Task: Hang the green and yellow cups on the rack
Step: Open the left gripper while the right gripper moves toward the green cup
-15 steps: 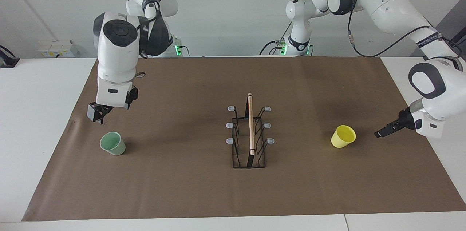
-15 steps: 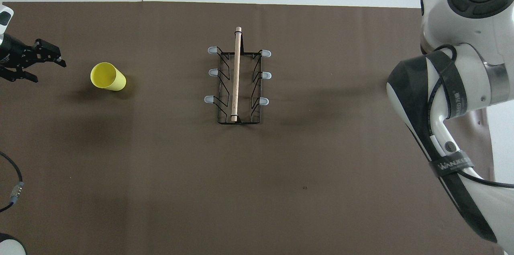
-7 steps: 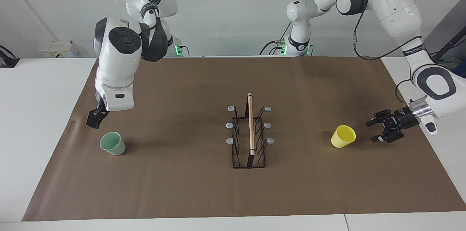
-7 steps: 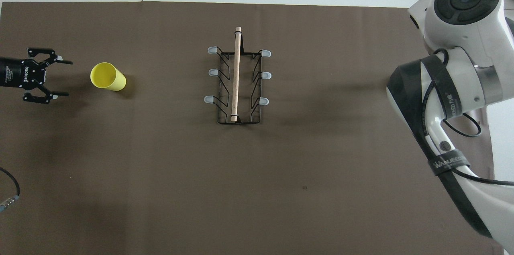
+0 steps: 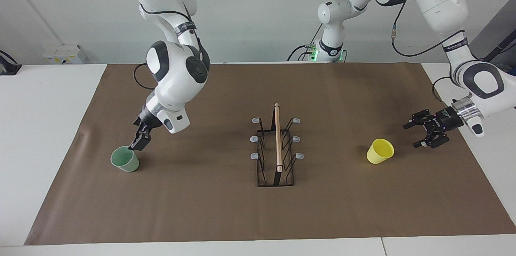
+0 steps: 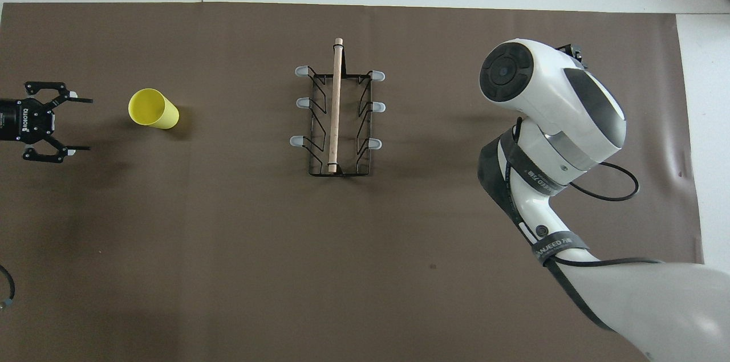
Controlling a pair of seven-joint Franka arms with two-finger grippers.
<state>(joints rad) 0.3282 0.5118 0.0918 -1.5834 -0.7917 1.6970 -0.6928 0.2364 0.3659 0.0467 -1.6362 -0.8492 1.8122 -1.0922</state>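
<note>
I see my right gripper (image 5: 135, 144) open, its tip well above the rim of the green cup (image 5: 125, 159), rack (image 5: 276, 147) mid-mat, all prongs bare, yellow cup (image 5: 379, 151) standing upright, my left gripper (image 5: 419, 133) open just beside it

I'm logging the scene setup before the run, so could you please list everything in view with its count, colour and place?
green cup: one, pale mint green, upright on the mat toward the right arm's end.
yellow cup: one, bright yellow, upright, on the mat toward the left arm's end.
rack: one, black wire with a light wooden rod and six grey-tipped prongs, mid-mat between the cups, nothing hung on it.
mat: one, brown, covering the white table.
right gripper: one, black, well above the green cup's rim.
left gripper: one, black, open, beside the yellow cup, apart from it.
</note>
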